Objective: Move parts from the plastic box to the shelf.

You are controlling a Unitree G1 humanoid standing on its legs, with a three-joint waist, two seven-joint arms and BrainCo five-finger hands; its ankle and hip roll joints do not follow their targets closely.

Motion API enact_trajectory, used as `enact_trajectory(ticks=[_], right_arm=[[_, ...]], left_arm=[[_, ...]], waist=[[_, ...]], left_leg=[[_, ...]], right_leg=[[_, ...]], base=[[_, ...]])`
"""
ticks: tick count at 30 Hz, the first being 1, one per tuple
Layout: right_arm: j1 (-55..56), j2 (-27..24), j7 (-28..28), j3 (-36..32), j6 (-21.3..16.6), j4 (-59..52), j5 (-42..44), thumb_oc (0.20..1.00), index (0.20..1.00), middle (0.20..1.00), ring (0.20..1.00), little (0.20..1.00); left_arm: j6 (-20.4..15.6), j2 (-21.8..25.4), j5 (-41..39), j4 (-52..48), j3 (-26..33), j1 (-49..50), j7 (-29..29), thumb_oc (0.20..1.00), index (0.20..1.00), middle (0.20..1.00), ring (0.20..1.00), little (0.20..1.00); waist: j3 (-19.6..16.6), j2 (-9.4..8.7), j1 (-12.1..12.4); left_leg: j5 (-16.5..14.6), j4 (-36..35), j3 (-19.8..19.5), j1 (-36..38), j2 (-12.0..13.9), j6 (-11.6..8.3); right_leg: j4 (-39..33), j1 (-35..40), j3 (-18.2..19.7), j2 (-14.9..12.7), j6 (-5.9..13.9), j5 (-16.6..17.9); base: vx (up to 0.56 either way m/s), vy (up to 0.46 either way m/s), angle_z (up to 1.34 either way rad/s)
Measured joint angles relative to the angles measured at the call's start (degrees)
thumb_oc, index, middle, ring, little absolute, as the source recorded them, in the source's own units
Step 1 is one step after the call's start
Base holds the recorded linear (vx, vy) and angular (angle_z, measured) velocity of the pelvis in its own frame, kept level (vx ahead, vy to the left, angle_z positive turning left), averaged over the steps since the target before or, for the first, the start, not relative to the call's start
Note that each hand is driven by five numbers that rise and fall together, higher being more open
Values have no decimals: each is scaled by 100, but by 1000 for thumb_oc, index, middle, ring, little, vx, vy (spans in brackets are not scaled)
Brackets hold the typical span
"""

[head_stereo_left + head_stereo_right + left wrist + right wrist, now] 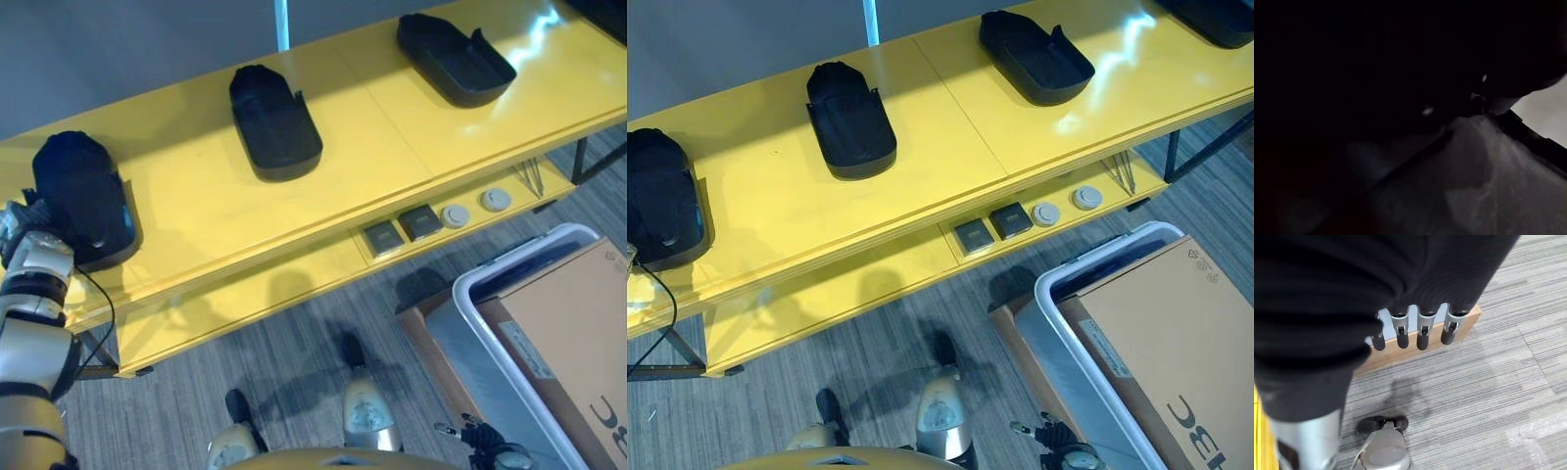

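Note:
Three black shoe-shaped parts lie on the yellow shelf [392, 127]: one at the left end [83, 201], one in the middle [274, 122], one at the right [456, 59]. A further black part [1215, 18] shows at the shelf's far right. My left hand [18, 223] rests against the left end part's near side, which looms dark and close in the left wrist view [1469, 166]. My right hand [1422, 333] hangs over the carpet with straight fingers, holding nothing. The grey plastic box [509, 266] stands on the floor at the lower right.
A large cardboard box [578, 333] fills the plastic box. On the shelf's lower level lie two dark square pieces [382, 237] [421, 222] and two round grey discs [455, 215] [496, 200]. Grey carpet lies between shelf and box.

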Motion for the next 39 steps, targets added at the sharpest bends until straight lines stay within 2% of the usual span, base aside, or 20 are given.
enact_trajectory(ticks=[1, 14, 19, 20, 22, 23, 26, 29, 31, 32, 33, 36, 37, 39], right_arm=[[-3, 0, 0, 0, 1, -1, 0, 1000, 1000, 1000, 1000, 1000], [-89, 9, -3, 26, -9, 123, -47, 1000, 1000, 1000, 1000, 1000], [-81, 95, -8, 39, -72, 216, -52, 1000, 1000, 1000, 1000, 1000], [-23, 132, -20, 91, -66, 191, -63, 1000, 1000, 1000, 1000, 1000], [45, 243, -42, 85, -61, 151, -201, 1000, 1000, 1000, 1000, 1000], [145, 396, -94, 87, -48, -13, -279, 1000, 1000, 1000, 1000, 1000], [250, 595, -129, 75, -27, -30, -288, 1000, 1000, 1000, 1000, 1000], [491, 706, -221, -4, 103, -153, -288, 1000, 1000, 1000, 1000, 1000], [689, 795, -264, -109, 167, -350, -290, 1000, 1000, 1000, 1000, 1000], [754, 821, -267, -131, 181, -361, -291, 1000, 1000, 1000, 1000, 1000], [779, 847, -290, -130, 185, -370, -292, 1000, 1000, 1000, 1000, 1000], [805, 976, -448, -138, 200, -402, -291, 1000, 1000, 1000, 1000, 1000], [803, 1028, -496, -136, 199, -369, -291, 1000, 1000, 1000, 1000, 1000], [795, 1073, -506, -135, 176, -220, -291, 1000, 1000, 1000, 1000, 1000]], left_arm=[[1, 0, 0, -1, 1, 0, 0, 1000, 1000, 1000, 1000, 1000], [-52, 19, -30, -7, 74, -47, 369, 1000, 1000, 1000, 1000, 1000], [-556, 162, -476, -213, 389, -121, 629, 1000, 1000, 1000, 1000, 1000], [-734, 248, -523, -1067, 503, -56, 775, 1000, 1000, 1000, 1000, 1000], [-1022, 342, -516, -2057, 547, 80, 895, 1000, 1000, 1000, 1000, 1000], [-1315, 499, -498, -3113, 719, 465, 949, 1000, 1000, 1000, 1000, 1000], [-1516, 603, -444, -4747, 1390, 1457, 908, 1000, 1000, 1000, 1000, 1000], [-1603, 512, -371, -6169, 2034, 2544, 556, 1000, 1000, 1000, 1000, 1000], [-1615, 160, -336, -7275, 2421, 3529, 229, 1000, 1000, 1000, 1000, 1000], [-1636, -38, -337, -7553, 2418, 3787, 121, 1000, 1000, 1000, 1000, 1000], [-1701, -282, -337, -7708, 2427, 4037, 68, 1000, 1000, 1000, 1000, 1000], [-1940, -1189, -340, -7985, 2480, 4855, -126, 1000, 1000, 1000, 1000, 1000], [-2032, -1374, -345, -7962, 2418, 5072, -217, 1000, 1000, 1000, 1000, 1000], [-2138, -1429, -359, -7948, 2269, 5324, -406, 1000, 1000, 1000, 1000, 1000]], waist=[[10, -13, 1], [28, -50, 31], [-3, -81, 72], [-18, -101, 177], [-64, -135, 311], [-163, -153, 352], [-338, -141, 427], [-568, -92, 637], [-623, -93, 749], [-678, -87, 901], [-720, -86, 1026], [-763, -92, 1124], [-763, -92, 1181], [-764, -91, 1276]], left_leg=[[0, 0, 0, 5, 0, 0], [-13, -14, -12, 203, 7, -4], [-8, -9, -31, 282, 41, 1], [1, -9, -66, 294, 48, 4], [1, -25, -102, 347, 55, 2], [-3, -36, -168, 362, 55, -1], [5, -137, -195, 466, 50, -11], [-22, -140, -234, 468, 41, -22], [-27, -141, -331, 503, 38, -23], [-28, -157, -340, 484, 40, -25], [-28, -168, -363, 455, 45, -25], [-43, -173, -490, 435, 26, -48], [-41, -173, -508, 428, 27, -45], [-40, -173, -521, 396, 26, -44]], right_leg=[[0, 6, -1, 0, 0, 0], [-14, 217, -26, -2, -25, -8], [-28, 333, -68, -1, -14, -22], [-41, 383, -106, -1, -21, -17], [-52, 440, -119, 4, -25, -18], [-98, 513, -189, -1, -27, -20], [-148, 632, -248, 4, -54, -23], [-213, 696, -303, -4, -45, -32], [-231, 825, -423, -12, -20, -65], [-231, 812, -432, -13, -7, -119], [-232, 813, -457, -22, -6, -120], [-237, 834, -547, -60, 0, -124], [-240, 839, -560, -72, 0, -124], [-262, 823, -570, -95, -1, -124]], base=[[0, 0, 0], [5, 0, 0], [41, -28, 5], [67, -55, 8], [76, -57, 8], [72, -47, 12], [24, -22, 8], [3, -22, 7], [-4, -32, 26], [-8, -40, 22], [-11, -38, 9], [-15, -28, 13], [-25, -21, 11], [-45, -19, 10]])
